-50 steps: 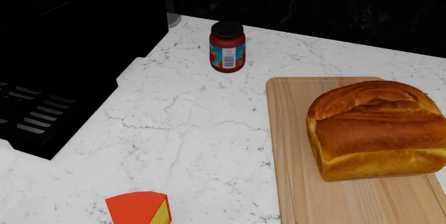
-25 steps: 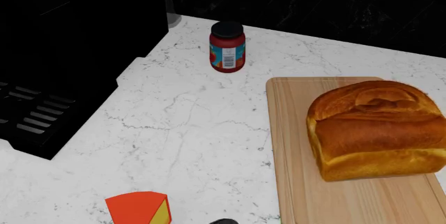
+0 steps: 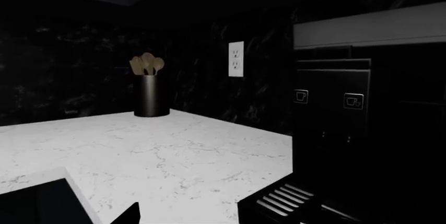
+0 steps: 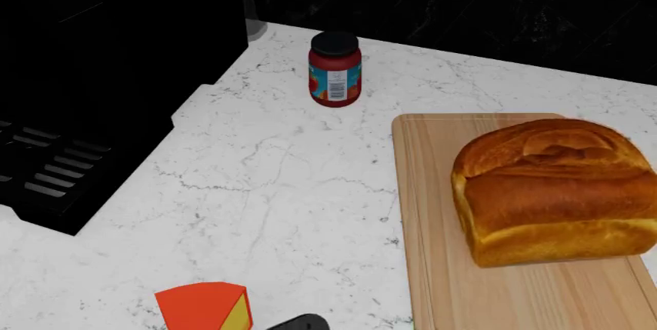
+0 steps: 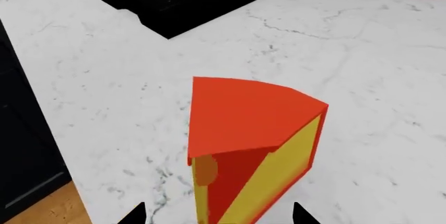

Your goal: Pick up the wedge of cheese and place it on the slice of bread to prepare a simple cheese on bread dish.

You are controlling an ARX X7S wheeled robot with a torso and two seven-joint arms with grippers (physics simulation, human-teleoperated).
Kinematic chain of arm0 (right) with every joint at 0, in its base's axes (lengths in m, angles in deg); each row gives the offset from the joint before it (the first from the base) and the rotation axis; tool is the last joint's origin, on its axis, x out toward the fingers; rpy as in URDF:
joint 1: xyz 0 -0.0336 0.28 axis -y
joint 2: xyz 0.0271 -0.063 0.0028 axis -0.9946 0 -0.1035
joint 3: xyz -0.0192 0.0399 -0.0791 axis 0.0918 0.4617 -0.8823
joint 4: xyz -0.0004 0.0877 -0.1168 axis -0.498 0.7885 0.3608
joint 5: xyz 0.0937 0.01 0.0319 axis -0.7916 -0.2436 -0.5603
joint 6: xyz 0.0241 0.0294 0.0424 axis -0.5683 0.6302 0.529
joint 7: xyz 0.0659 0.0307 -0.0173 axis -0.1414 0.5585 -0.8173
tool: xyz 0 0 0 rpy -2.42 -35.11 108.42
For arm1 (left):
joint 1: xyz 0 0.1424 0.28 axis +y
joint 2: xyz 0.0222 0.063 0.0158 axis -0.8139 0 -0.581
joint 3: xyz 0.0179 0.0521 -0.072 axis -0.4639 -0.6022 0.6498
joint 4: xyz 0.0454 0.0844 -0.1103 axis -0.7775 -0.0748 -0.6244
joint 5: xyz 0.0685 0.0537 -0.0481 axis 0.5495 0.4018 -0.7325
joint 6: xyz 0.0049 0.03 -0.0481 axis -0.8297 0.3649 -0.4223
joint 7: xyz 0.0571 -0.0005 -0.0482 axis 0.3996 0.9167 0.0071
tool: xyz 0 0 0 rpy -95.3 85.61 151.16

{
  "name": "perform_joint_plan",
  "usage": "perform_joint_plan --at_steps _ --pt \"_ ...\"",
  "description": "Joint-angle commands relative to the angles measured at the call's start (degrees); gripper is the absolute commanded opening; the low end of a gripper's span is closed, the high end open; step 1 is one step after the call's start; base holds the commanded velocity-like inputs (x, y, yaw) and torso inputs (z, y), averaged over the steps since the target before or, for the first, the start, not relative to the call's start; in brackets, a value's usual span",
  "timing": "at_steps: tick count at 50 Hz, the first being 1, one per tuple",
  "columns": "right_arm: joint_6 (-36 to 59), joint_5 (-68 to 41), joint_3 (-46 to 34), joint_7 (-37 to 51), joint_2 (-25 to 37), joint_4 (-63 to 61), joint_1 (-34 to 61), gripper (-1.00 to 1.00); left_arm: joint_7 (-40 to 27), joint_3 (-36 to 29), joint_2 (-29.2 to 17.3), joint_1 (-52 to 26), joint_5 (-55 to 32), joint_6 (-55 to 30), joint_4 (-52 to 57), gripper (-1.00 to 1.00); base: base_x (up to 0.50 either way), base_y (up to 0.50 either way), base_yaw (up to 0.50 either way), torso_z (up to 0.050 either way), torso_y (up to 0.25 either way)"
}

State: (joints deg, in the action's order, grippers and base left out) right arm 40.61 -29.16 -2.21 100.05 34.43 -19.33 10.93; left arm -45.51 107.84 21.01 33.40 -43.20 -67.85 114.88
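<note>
The wedge of cheese (image 4: 200,305), orange-red with a yellow cut side, lies on the white marble counter at the near edge of the head view. In the right wrist view the cheese (image 5: 251,140) fills the middle. My right gripper (image 5: 217,216) is open, with one dark fingertip on each side of the cheese and apart from it. A dark part of it (image 4: 300,322) shows just right of the cheese. The bread (image 4: 555,191), a large golden-brown loaf, stands on the cutting board at the right. My left gripper (image 3: 216,219) is open and empty; only one fingertip (image 3: 131,215) shows.
A pale wooden cutting board (image 4: 436,222) lies under the loaf. A red jar with a blue label (image 4: 335,68) stands at the back. A black coffee machine stands on the counter at the left. A utensil holder (image 3: 150,93) and a dark appliance (image 3: 362,109) stand by the wall.
A dark part of my right gripper has come up into the head view's bottom edge, just right of the cheese. The cheese, loaf and jar have not moved.
</note>
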Motion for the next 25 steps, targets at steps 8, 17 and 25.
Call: perform_joint_plan --at_steps 8,17,25 --pt "-2.10 1.23 -2.46 1.09 1.20 -0.50 -0.20 -1.00 -0.16 -0.14 -0.20 0.30 -0.16 0.94 -0.22 1.00 0.00 0.00 0.00 0.000 0.000" --pt "-0.88 1.39 -1.13 4.31 3.46 -5.88 0.05 -1.00 -0.42 -0.49 -0.44 0.18 -0.30 0.35 -0.16 1.00 0.00 0.00 0.00 0.000 0.000" --pt "8.17 -4.78 5.17 10.22 2.23 -14.08 4.49 -1.00 -0.80 -0.67 -0.78 0.02 -0.76 -1.07 0.86 1.00 0.00 0.00 0.00 0.000 0.000"
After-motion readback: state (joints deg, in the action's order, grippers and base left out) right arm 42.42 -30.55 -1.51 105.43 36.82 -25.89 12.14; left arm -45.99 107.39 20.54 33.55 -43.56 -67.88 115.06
